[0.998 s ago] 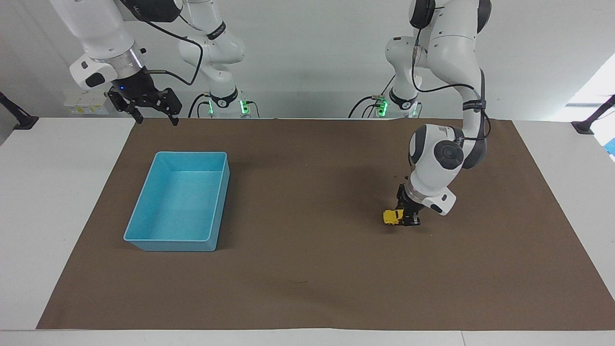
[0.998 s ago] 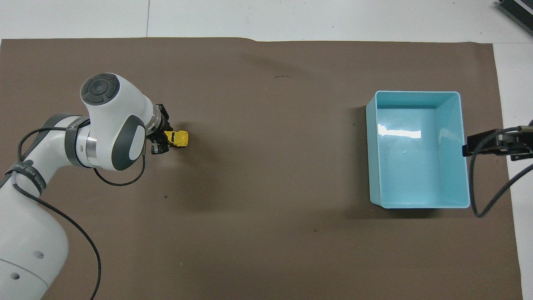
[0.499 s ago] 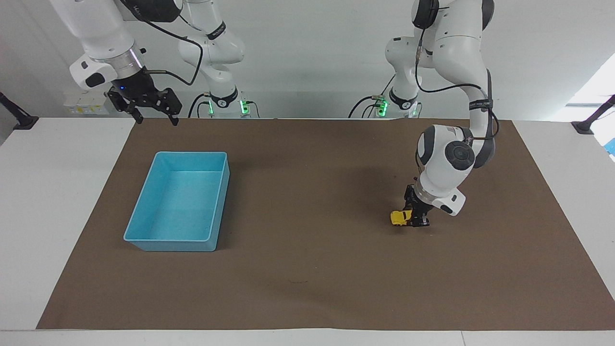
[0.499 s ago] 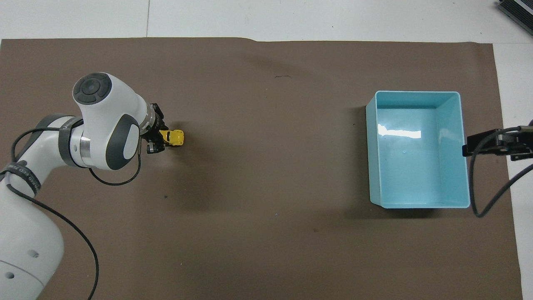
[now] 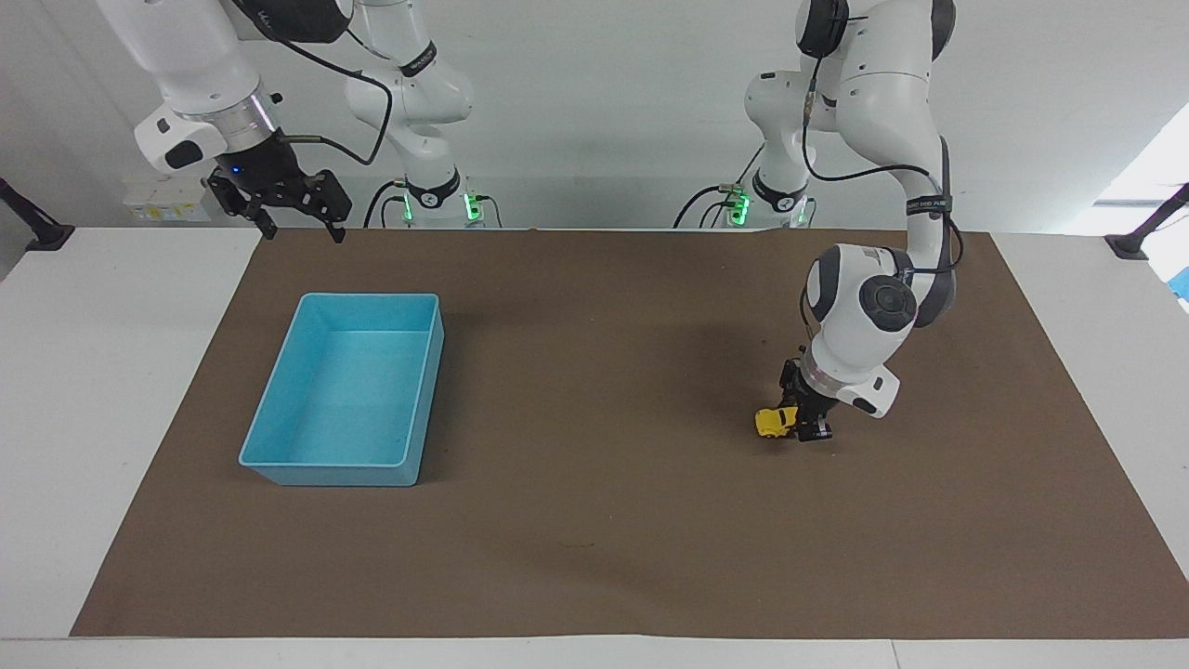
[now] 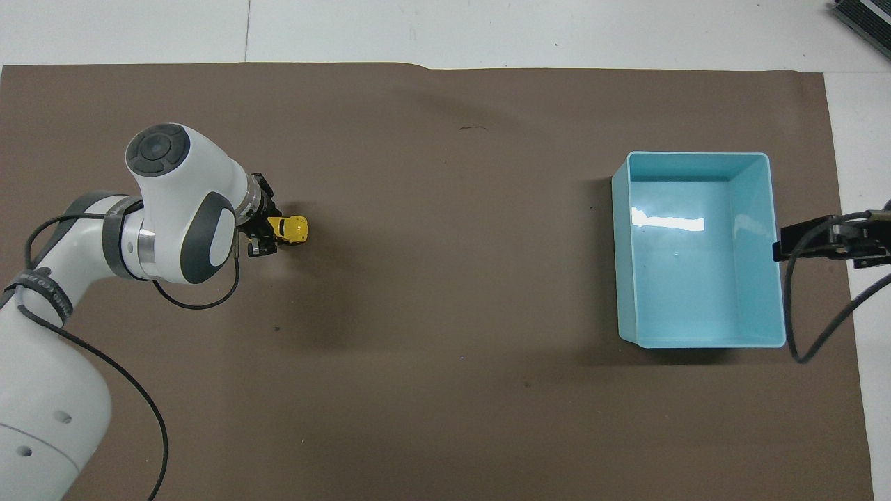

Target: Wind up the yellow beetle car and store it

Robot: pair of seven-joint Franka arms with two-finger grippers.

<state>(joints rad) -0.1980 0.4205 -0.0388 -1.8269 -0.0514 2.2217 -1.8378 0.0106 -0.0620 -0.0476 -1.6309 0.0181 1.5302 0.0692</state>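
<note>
One yellow beetle car [image 5: 772,422] lies lengthwise toward the bin [image 5: 346,390].

left gripper [image 5: 801,420] hides car's [image 5: 773,421] rear

bin [image 5: 344,390]: light-blue (open-topped) | on: brown mat [image 5: 594,557] | table [image 5: 56,418]: white

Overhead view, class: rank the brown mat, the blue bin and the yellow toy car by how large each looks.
1. Brown mat, covering most of the picture.
2. Blue bin, toward the right arm's end.
3. Yellow toy car, far the smallest, at the left gripper.
</note>
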